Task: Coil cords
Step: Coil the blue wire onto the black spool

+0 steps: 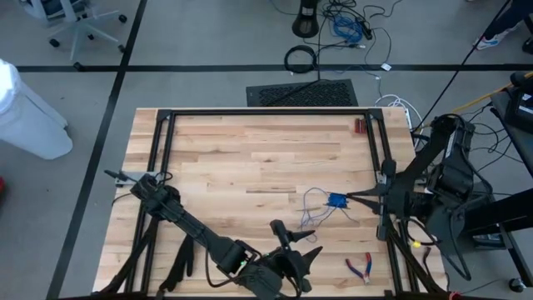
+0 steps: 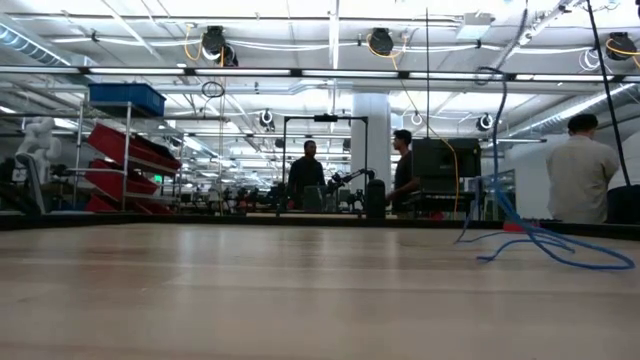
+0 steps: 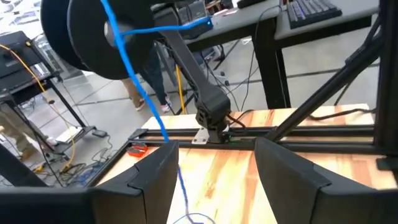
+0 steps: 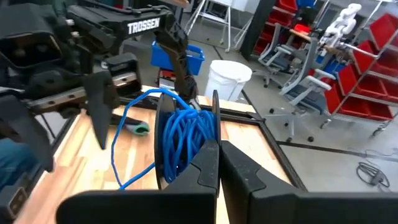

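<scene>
The cord (image 1: pixel 336 201) is seen right of centre in the high view as a small bright blue bundle, wound on a dark spool; in the right wrist view its blue turns (image 4: pixel 185 138) are packed between two dark discs, with a loose loop hanging out to the left. A thin blue tail (image 1: pixel 312 208) trails onto the table (image 1: pixel 250 150) below and left of the bundle. The right gripper (image 1: pixel 354 198) is clenched on the spool's rim at the bundle's right edge. The left gripper (image 1: pixel 301 260) is held at the lower centre, its fingers (image 3: pixel 152 177) partly open and grasping nothing; red-handled pliers (image 1: pixel 361 267) lie at the lower right.
</scene>
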